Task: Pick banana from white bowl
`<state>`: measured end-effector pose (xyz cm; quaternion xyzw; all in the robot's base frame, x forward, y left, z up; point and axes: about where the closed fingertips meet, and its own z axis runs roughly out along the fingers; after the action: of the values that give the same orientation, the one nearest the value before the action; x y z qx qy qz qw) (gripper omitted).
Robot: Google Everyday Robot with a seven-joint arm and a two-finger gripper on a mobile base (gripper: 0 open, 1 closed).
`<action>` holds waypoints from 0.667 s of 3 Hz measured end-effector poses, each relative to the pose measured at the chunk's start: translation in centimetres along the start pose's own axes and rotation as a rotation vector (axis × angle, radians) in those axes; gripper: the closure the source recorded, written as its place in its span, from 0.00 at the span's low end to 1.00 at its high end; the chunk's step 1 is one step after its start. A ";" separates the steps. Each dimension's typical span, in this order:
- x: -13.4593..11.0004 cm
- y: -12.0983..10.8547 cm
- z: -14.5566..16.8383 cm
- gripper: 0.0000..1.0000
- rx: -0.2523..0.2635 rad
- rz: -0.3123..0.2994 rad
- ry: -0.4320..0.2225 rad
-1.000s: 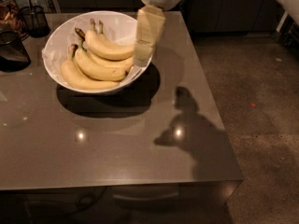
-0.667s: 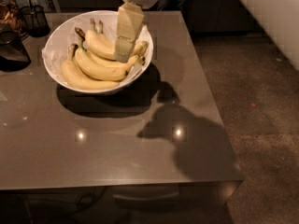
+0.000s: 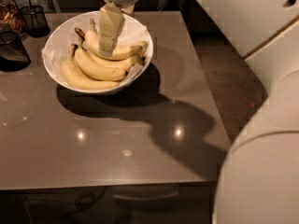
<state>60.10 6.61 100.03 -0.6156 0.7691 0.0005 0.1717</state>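
The counter (image 3: 117,148) carries the white bowl (image 3: 52,41). Inside the bowl, about four bananas (image 3: 96,70) lie bunched together on crumpled paper (image 3: 138,31). The pincer (image 3: 106,54) hangs down over the bowl's far half, with its tip at the top banana (image 3: 125,52), near the middle. I cannot tell whether the pincer is spread or pinching. A dark mesh cup (image 3: 35,20) stands just beyond the bowl's far-left rim.

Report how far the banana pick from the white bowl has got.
Done: the cream two-finger gripper hangs over the wide glossy white bowl, its tip down at the topmost yellow banana. In hand: the grasp on that banana; whether it is gripped cannot be told. Left: the lift, since every banana lies in the bowl.
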 end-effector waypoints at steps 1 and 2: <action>-0.6 -1.4 1.1 0.23 -0.006 0.031 0.005; -1.1 -2.3 2.4 0.31 -0.016 0.053 0.014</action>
<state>63.09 7.57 98.56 -0.5963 0.7863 0.0066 0.1614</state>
